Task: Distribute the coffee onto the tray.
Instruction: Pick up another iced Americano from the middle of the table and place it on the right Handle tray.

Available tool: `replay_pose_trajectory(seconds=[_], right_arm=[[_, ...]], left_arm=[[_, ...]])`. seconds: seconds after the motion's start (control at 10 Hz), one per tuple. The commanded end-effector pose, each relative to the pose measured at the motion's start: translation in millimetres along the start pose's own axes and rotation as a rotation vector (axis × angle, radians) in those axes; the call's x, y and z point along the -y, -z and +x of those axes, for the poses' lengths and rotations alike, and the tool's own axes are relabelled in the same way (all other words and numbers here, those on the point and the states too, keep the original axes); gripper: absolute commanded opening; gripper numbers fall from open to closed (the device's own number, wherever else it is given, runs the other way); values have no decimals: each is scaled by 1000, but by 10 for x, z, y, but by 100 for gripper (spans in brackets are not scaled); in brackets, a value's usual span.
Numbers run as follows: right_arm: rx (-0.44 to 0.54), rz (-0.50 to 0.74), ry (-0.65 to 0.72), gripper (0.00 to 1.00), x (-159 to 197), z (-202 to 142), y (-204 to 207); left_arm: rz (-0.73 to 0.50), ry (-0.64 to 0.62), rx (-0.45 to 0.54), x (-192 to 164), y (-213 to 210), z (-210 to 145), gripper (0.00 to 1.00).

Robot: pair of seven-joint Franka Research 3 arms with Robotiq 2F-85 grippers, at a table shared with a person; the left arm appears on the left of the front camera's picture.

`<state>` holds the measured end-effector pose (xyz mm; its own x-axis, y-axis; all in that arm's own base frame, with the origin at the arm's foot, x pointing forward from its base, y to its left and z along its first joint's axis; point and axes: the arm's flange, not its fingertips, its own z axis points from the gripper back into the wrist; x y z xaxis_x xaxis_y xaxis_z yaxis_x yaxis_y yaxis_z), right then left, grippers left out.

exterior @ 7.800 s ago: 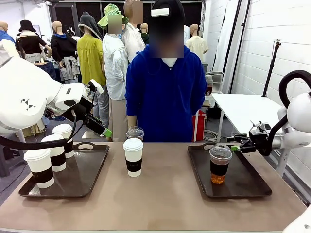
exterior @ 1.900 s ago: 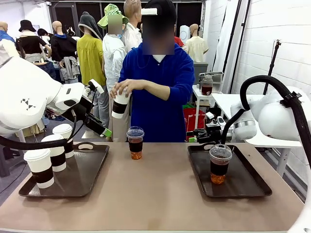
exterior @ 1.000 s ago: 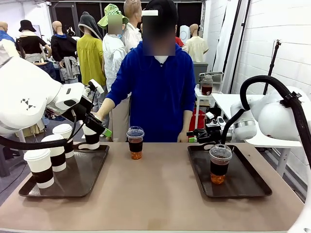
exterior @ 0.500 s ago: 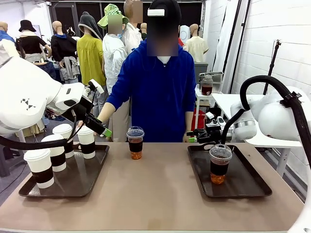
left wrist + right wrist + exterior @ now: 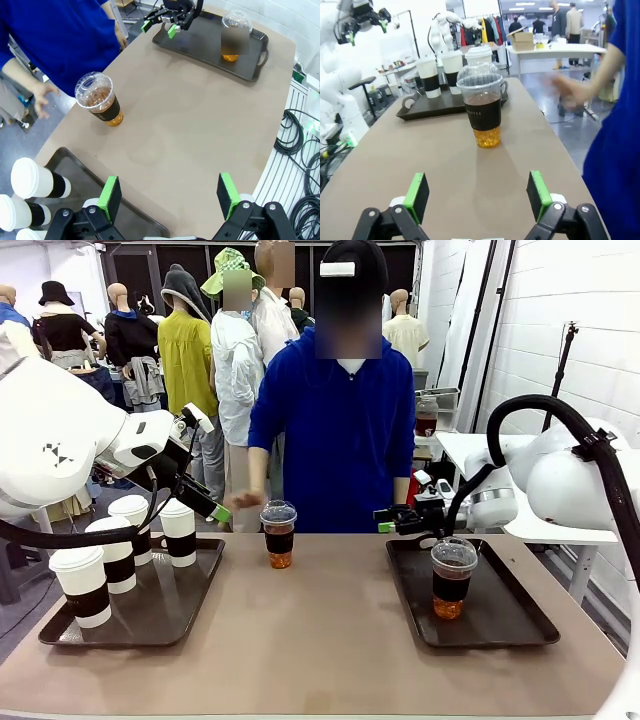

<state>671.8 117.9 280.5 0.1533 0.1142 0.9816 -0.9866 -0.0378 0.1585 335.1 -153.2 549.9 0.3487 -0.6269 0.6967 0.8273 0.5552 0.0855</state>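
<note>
Facing the dome-lidded plastic cup [image 5: 482,112] on bare table [image 5: 445,165] with right gripper [image 5: 477,194] spread wide and empty
Calls for a gentle pinch at the dark sleeve band: thin flexing wall, pop-off lid, sloshing liquid; right wrist view lines the cup up dead ahead, front view places the right tray [image 5: 505,615] well to its side, left wrist view gives left gripper [image 5: 170,195] likewise spread by the left tray [image 5: 70,167]

The person's hand [image 5: 572,92] is a blur (fingers unreadable), and one paper cup [image 5: 15,212] runs off the edge.
</note>
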Motion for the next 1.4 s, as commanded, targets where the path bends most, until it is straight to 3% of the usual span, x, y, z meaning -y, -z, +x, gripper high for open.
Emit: replay_pose_trajectory(seconds=[0.0,0.6,1.3], right_arm=[[-2,-9,29,100,24,45,289],[-22,-10,-10,100,-62,-20,996],[-26,11,-7,100,-74,6,1047]], left_arm=[[-5,12,4,-17,1,-10,100],[-5,12,4,-17,1,-10,100],[-5,12,4,-17,1,-10,100]])
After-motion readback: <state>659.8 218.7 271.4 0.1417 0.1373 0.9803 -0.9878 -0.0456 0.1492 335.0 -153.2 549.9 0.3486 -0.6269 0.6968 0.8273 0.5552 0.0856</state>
